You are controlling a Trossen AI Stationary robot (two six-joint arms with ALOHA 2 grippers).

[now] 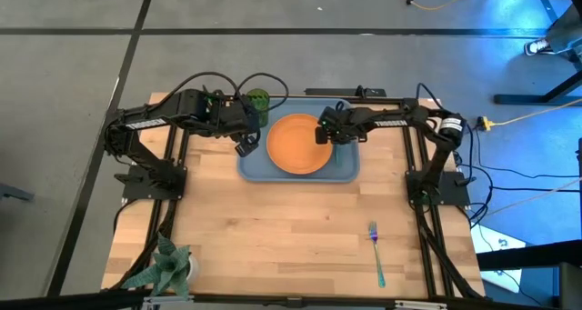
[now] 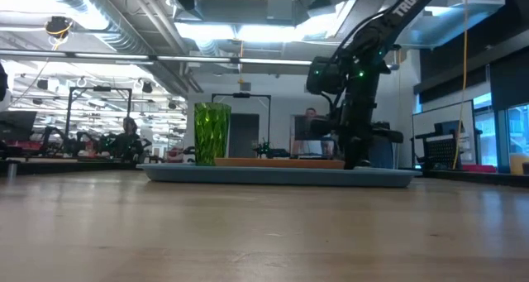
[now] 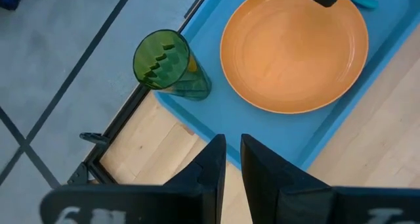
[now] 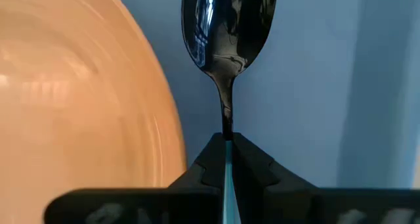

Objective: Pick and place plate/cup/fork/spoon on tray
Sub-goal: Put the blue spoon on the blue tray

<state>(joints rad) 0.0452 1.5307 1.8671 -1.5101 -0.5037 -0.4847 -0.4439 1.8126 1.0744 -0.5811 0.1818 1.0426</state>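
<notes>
The light-blue tray (image 1: 250,167) lies at the table's far middle. The orange plate (image 1: 298,145) lies flat in it, and the green cup (image 1: 259,101) stands upright in its far left corner. My right gripper (image 1: 323,134) is at the plate's right rim, shut on the spoon (image 4: 228,27), whose dark bowl shows over the tray floor. My left gripper (image 3: 233,152) hovers over the tray's left edge, fingers all but closed and empty. The fork (image 1: 376,254) lies flat on the wood near the right front. My right gripper pinches the spoon's teal handle (image 4: 228,168) between its two fingers, just behind the thin dark neck. The fingers slant down from the table's right and lie along the spoon, its bowl ahead of the fingertips. I cannot tell whether the bowl touches the tray.
A pale green leafy plant (image 1: 168,266) stands at the near left corner. Bare wood lies between the tray and the near edge. Dark frame rails run along the table's left and right sides. People sit in the room beyond (image 2: 128,137).
</notes>
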